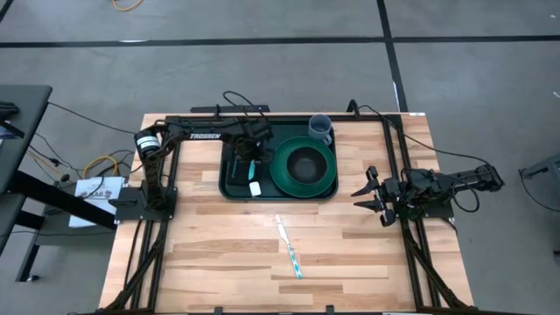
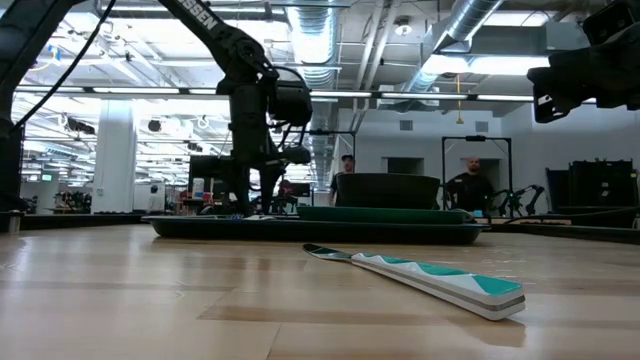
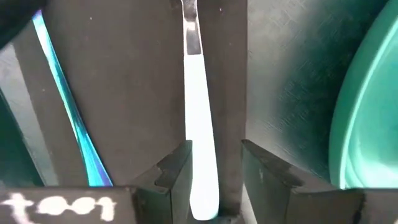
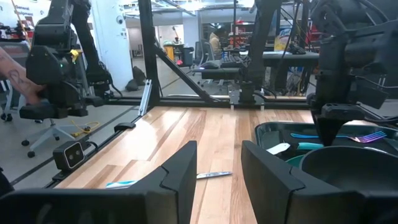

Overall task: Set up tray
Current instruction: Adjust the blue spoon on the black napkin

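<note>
Two dark jaws of the left gripper (image 3: 214,177) stand spread over a white-handled utensil (image 3: 198,112) lying in the big dark green plastic tray (image 1: 229,185) at the far middle of the wooden surface (image 1: 219,254). The tray looks stiff, light and slippery; its raised rim is best to grab. The right gripper (image 1: 372,197) waits, jaws spread. The low and right wrist views show people.

Plate (image 1: 304,166) lies in the tray (image 1: 232,184); knife (image 1: 290,248) on table (image 1: 210,254).
</note>
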Action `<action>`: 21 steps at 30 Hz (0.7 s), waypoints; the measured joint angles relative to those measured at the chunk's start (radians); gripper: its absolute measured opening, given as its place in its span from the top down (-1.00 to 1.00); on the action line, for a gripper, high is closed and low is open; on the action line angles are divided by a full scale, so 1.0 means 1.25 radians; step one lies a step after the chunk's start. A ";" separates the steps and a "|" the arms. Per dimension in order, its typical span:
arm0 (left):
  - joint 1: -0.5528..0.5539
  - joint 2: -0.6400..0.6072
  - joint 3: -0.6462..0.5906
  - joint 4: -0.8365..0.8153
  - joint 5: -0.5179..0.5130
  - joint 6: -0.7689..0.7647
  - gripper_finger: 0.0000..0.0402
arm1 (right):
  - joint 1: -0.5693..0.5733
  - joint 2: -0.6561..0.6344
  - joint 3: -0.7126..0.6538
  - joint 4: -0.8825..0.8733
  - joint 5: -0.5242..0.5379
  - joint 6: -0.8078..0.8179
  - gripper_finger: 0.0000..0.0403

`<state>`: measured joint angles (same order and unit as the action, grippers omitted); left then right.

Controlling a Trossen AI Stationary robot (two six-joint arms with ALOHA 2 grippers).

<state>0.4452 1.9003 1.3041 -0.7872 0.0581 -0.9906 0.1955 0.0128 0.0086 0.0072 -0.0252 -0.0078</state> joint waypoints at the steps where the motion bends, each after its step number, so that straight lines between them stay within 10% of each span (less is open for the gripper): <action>1: -0.001 0.000 0.000 0.000 0.003 -0.002 0.41 | 0.000 0.000 0.000 0.000 0.000 0.000 0.41; 21: 0.008 0.018 0.001 -0.021 0.020 0.076 0.41 | 0.000 0.000 0.000 0.000 0.000 0.000 0.41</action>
<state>0.4557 1.9233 1.3050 -0.8136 0.0827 -0.8955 0.1957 0.0128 0.0084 0.0072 -0.0250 -0.0078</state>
